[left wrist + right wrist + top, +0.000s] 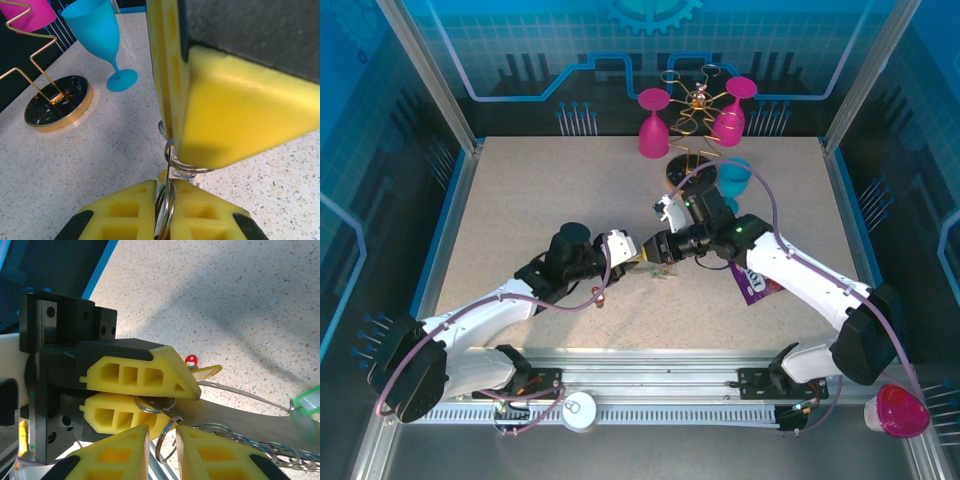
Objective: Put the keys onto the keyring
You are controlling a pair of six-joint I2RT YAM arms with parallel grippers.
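Two grippers meet tip to tip at table centre. Left gripper (636,256): pads pinched tight on small ring (155,403). Right gripper (662,252): narrow gap, second ring (167,439) between pads, not yet clamped. Keyring (260,446): beaded loop just beside right gripper's fingers; resting or lifted, cannot tell. Green-headed key (306,404) touching loop's wire. Red-headed key (191,360) on table beneath left wrist. Blue goblet (100,35) and gold rack base (59,102) near far edge. Purple packet (756,284) under right arm.
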